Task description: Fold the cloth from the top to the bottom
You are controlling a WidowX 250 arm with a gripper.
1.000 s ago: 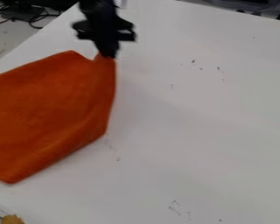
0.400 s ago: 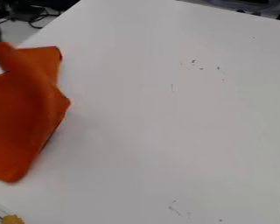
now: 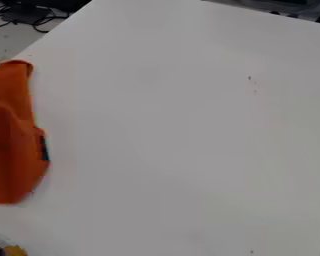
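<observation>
The cloth point(image 3: 12, 170) is seen on the left of the table point(image 3: 163, 125); its place relative to the gripper, and the gripper's opening and hold, cannot be told.

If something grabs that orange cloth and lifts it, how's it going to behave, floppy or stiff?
Probably floppy: the orange cloth already shows soft folds and a bent-over edge, so it would likely droop from wherever it is held. It looks fairly thin, so it is probably light for its size. Rolling seems unlikely, as it lies bunched on the white table.
</observation>
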